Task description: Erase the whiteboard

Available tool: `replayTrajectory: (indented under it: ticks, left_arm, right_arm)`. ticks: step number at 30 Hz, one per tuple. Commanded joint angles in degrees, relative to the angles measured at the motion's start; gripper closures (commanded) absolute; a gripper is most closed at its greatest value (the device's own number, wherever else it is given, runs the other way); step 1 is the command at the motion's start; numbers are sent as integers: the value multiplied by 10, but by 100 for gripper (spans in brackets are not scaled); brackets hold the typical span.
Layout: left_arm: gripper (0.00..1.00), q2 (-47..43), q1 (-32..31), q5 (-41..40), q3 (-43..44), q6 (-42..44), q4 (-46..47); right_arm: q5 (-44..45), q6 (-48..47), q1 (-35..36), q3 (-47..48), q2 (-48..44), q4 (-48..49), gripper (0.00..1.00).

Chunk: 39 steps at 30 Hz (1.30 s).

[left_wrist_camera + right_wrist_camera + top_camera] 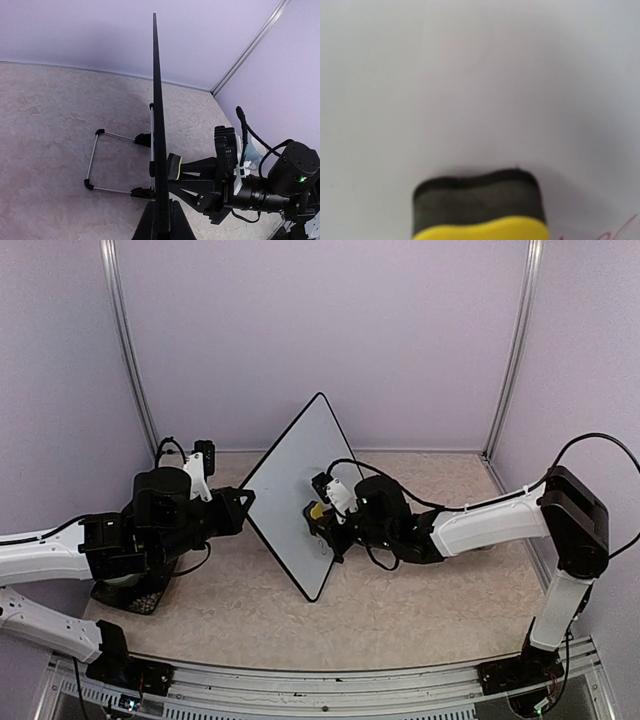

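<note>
Eraser [480,212] in contact with whiteboard [300,475] face
The whiteboard stands upright mid-surface [400,625], face toward the right; right pincer [322,516] grips the eraser against it, left pincer [243,504] clamps its left edge

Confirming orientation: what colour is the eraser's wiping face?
Black, on the yellow eraser; right wrist view.

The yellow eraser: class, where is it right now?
In the top view's centre, the yellow eraser sits in the right claw, its dark side against the whiteboard.
</note>
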Motion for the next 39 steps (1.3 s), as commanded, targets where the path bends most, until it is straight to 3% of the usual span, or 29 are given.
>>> replayTrajectory:
  ticks: [1,10,22,33,39]
  left_arm:
    - [100,-10,-10,22,-6,-20,14]
    - [100,-6,-7,26,-4,-17,17]
    - [100,-2,-8,28,0,-22,19]
    - [100,0,-7,27,-4,-21,18]
    - [100,2,-7,29,-2,-22,21]
  right_arm:
    - [-6,20,-14,-39,39,28,100]
    - [-24,40,-15,-84,38,50,100]
    - [-46,2,-8,29,-34,-11,100]
    - [-31,55,-8,-83,30,43,100]
    - [-31,54,-8,-81,32,37,100]
